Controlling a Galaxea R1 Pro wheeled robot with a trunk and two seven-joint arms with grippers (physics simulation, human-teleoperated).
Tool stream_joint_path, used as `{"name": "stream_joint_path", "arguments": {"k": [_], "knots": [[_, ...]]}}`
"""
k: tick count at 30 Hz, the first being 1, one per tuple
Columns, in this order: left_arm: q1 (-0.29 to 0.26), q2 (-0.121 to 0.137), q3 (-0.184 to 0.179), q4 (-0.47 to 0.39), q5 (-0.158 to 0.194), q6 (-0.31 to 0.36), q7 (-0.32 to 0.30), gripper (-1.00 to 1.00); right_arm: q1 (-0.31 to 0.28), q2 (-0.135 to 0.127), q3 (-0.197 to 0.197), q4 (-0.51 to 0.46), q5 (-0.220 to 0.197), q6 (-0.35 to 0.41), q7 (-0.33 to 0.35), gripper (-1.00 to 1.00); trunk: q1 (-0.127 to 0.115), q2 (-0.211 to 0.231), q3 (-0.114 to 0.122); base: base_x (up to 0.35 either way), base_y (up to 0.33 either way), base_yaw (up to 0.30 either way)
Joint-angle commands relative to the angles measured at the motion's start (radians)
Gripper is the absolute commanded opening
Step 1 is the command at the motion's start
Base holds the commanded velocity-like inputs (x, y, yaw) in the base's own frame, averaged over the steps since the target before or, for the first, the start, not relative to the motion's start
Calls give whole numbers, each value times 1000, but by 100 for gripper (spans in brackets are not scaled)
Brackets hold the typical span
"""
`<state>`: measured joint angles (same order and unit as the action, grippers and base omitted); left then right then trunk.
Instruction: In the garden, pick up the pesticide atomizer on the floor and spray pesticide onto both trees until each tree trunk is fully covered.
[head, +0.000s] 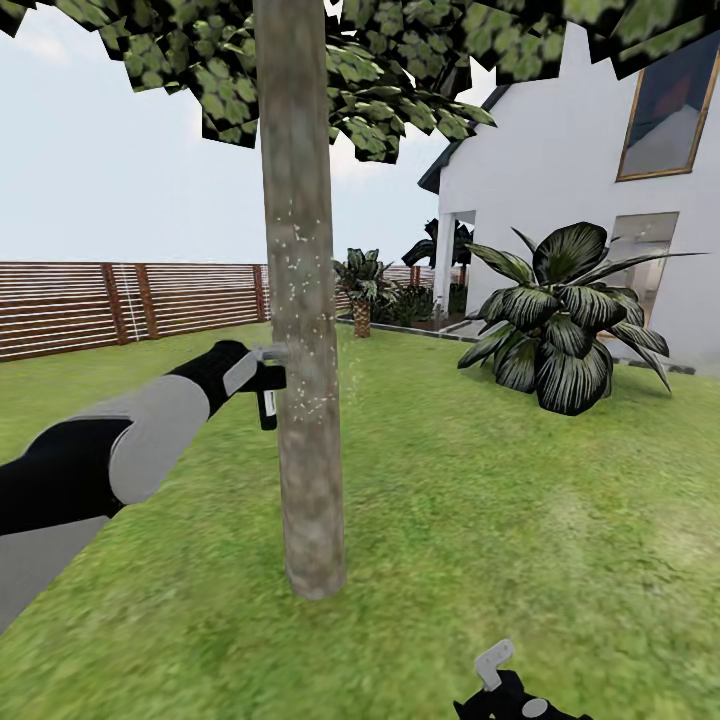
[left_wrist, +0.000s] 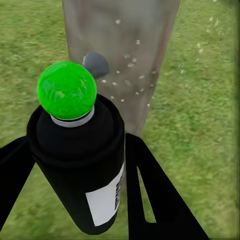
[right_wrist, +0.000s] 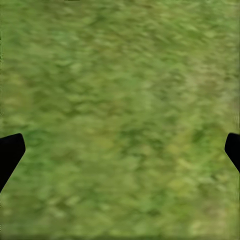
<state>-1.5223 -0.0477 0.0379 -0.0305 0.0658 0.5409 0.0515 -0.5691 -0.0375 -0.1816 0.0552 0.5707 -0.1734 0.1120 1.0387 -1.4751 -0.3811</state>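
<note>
Left hand was clamped on the sprayer, left of centre in the head view, hard against the tree trunk. Right hand, low at the bottom edge, had its fingers spread wide over bare lawn.

Risk, as judged: at this range the nozzle may wet one narrow band, leaving the far side dry; the hand could also knock the bark.

Sprayer: smooth dark cylinder, white label, glossy green round cap. Trunk: straight column, mottled grey-brown, flecked with pale droplets.
</note>
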Motion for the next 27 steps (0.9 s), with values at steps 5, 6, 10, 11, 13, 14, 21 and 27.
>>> {"name": "stream_joint_path", "arguments": {"k": [5, 6, 10, 11, 13, 14, 21, 27], "knots": [[3, -21, -4, 0, -3, 0, 1, -100, 0, 3, -1, 0, 0, 0, 0, 100, 0, 0, 0, 0, 0, 0], [5, -23, -4, 0, -3, -1, 1, -100, 0, 3, -1, 0, 0, 0, 0, 100, 0, 0, 0, 0, 0, 0], [33, -23, -4, -1, -6, -1, 1, -100, 0, 4, -1, 0, 0, 0, 0, 100, 0, 0, 0, 0, 0, 0], [34, -22, -4, -1, -6, -1, 1, -100, 0, 4, -1, 0, 0, 0, 0, 100, 0, 0, 0, 0, 0, 0], [41, -21, -4, -1, -7, -1, 1, -100, 0, 4, -1, 0, 0, 0, -1, 100, 0, 0, 0, 0, 0, 0], [48, -20, -4, -1, -7, -1, 1, -100, 0, 4, 0, 0, 0, 0, 0, 100, 0, 0, 0, 0, 0, 0], [75, 19, -6, -2, -9, -33, 2, -100, 0, 4, -1, 0, 0, 0, 0, 100, 0, 0, 0, 0, 0, 0], [78, 73, -6, -2, -8, -36, 1, -100, 0, 8, -1, 0, 0, 0, 0, 100, 0, 0, 0, 0, 0, 0]]}}
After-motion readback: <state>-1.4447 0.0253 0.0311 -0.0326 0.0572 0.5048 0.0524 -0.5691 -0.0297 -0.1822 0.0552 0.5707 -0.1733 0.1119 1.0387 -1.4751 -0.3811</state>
